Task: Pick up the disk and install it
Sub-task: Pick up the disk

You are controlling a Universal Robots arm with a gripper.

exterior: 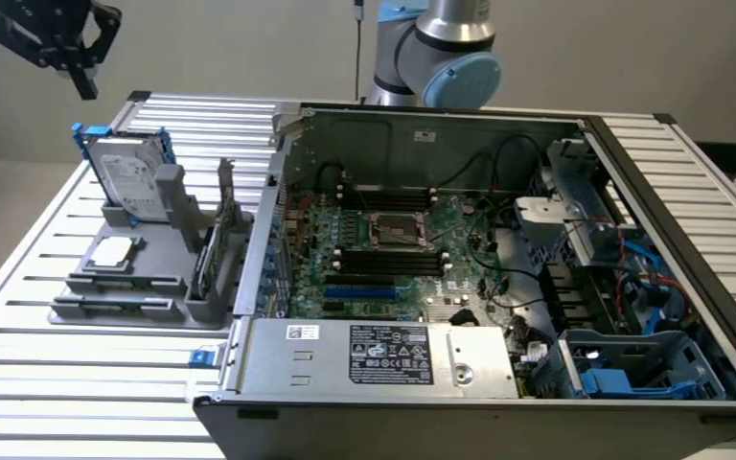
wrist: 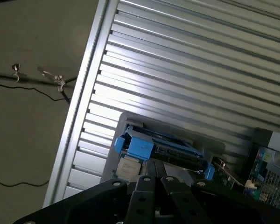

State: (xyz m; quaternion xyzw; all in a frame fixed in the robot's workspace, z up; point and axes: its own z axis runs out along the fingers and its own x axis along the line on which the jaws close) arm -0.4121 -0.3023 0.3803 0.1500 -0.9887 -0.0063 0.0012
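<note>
The disk [exterior: 131,174], a silver-grey drive with a white label in a blue carrier, leans upright in a grey holder [exterior: 126,287] on the exterior view's left. My gripper [exterior: 84,88] hangs high above it, near the table's far left corner, shut and holding nothing. In the wrist view the disk [wrist: 161,147] appears edge-on with its blue carrier, well below my closed fingers [wrist: 155,183]. The open computer case [exterior: 496,287] lies to the right of the holder, with a blue drive bay [exterior: 631,379] at its near right corner.
The grey holder also carries a small square silver chip [exterior: 110,252] and an upright card [exterior: 221,259]. A grey power-supply box [exterior: 387,355] sits at the case's front. The slatted aluminium table [exterior: 35,383] ends at an edge [wrist: 79,102], with cables on the floor beyond it.
</note>
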